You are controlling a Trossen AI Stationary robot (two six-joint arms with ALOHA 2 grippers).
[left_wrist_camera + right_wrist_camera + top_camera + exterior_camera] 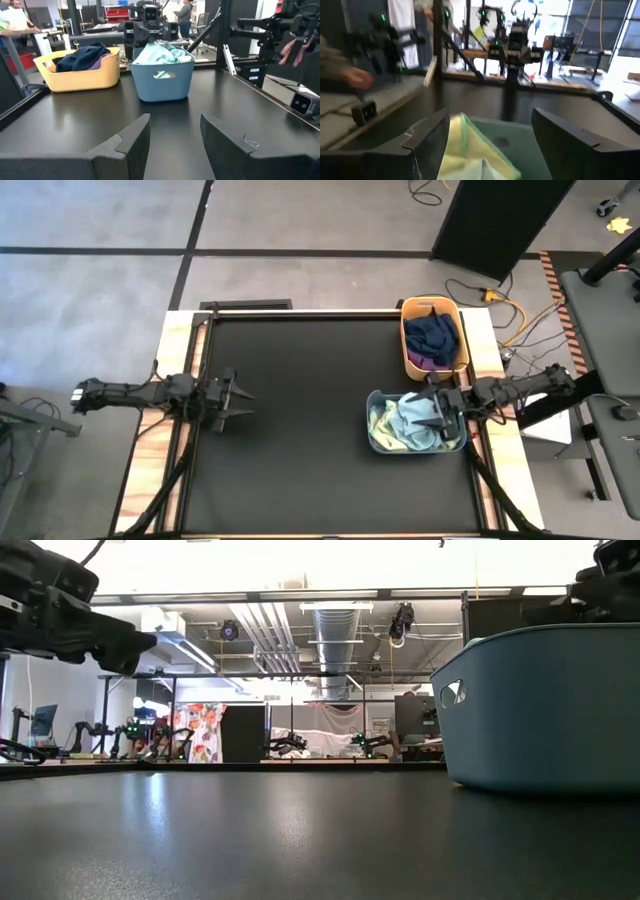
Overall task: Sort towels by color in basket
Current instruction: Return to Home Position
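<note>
A blue bin [378,420] at the table's right holds light blue and pale yellow-green towels [405,420]. A yellow bin [408,350] behind it holds navy and purple towels [433,338]. Both bins show in the left wrist view, the blue bin [162,82] and the yellow bin [80,75]. My right gripper [442,412] is open above the blue bin's right side, over the pale towel [470,150]. My left gripper [240,400] is open and empty at the table's left, its fingers [135,145] above bare table.
The black table top [300,430] lies bare between the two arms. A black rail [300,313] runs along the far edge. In the low view the blue bin [545,705] fills the right side. A hand [295,50] shows beyond the table.
</note>
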